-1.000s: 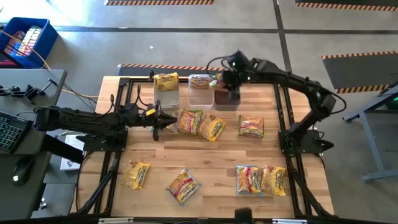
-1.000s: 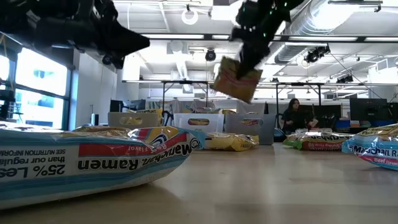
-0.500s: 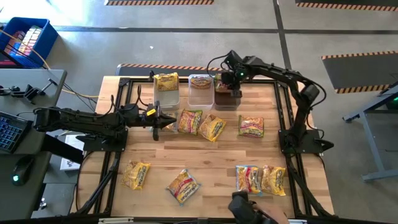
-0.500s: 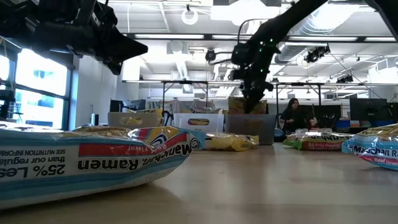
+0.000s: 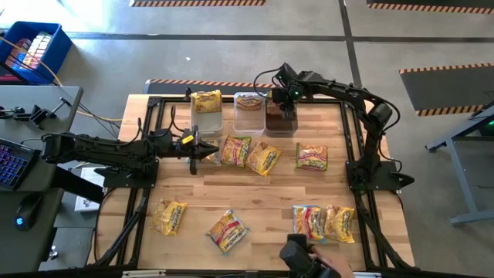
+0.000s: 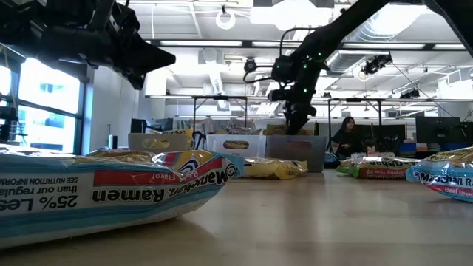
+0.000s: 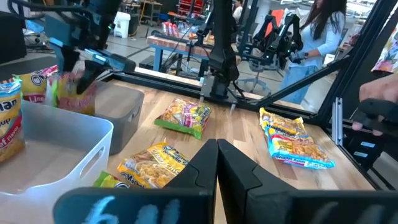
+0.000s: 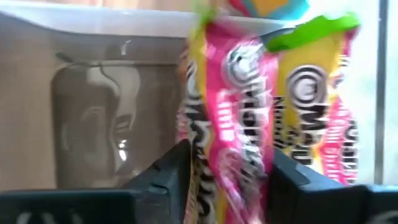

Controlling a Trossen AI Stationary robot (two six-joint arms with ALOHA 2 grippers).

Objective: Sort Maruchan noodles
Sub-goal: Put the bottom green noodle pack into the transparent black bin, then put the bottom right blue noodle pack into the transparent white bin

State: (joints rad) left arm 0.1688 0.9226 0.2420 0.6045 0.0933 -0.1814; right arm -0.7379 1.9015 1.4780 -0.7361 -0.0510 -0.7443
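- Your right gripper (image 5: pixel 282 108) sits over the dark bin (image 5: pixel 279 123) at the table's far edge, its jaws apart around a pink packet (image 8: pixel 239 124) standing inside
- Your left gripper (image 5: pixel 208 150) hangs near the table's middle, jaws together, empty
- Other Maruchan noodles (image 5: pixel 262 158) lie scattered flat on the table (image 5: pixel 255 202)
- Expect them light, crinkly, slippery and brittle inside; pinch gently across a short edge

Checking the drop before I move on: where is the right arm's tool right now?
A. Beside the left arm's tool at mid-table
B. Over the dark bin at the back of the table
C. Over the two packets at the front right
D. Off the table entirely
B: in the high view the right tool sits over the dark bin, with a pink packet between its fingers.
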